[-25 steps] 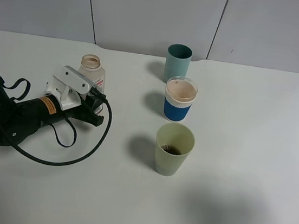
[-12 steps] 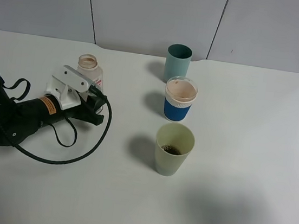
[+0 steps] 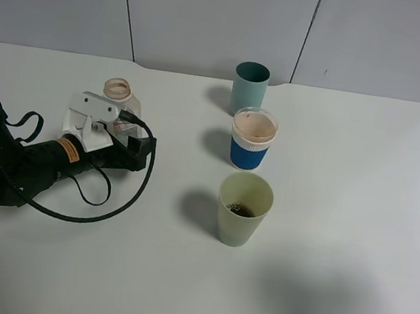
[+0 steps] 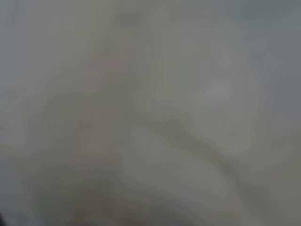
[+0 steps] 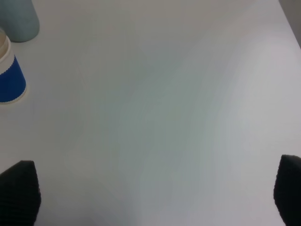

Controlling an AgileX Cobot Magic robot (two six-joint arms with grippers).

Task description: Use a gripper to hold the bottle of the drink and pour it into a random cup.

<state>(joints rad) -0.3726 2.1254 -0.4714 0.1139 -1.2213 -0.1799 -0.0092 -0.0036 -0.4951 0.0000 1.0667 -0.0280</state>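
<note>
The bottle of the drink [image 3: 118,90] stands upright on the table at the left, its tan-rimmed mouth uncovered. My left gripper [image 3: 125,127] lies low on the table around its lower part. A white part [image 3: 100,105] is on the near-left side and a dark part [image 3: 141,147] on the right, and the jaws are spread apart. The left wrist view is a pale blur. The pale yellowish-green cup [image 3: 244,207] stands at the centre with dark liquid at its bottom. My right gripper [image 5: 153,197] is open over bare table, with only its dark fingertips [image 5: 19,193] showing.
A blue-and-white paper cup [image 3: 253,139] [image 5: 9,75] and a teal cup [image 3: 249,85] [image 5: 19,19] stand in a row behind the yellowish-green cup. The left arm's black cable [image 3: 104,209] loops over the table. The white table [image 3: 355,221] stretches to the right.
The left gripper's jaws have spread apart from the bottle. The bottle has shifted slightly left and back and now stands free. The cups have not moved.
</note>
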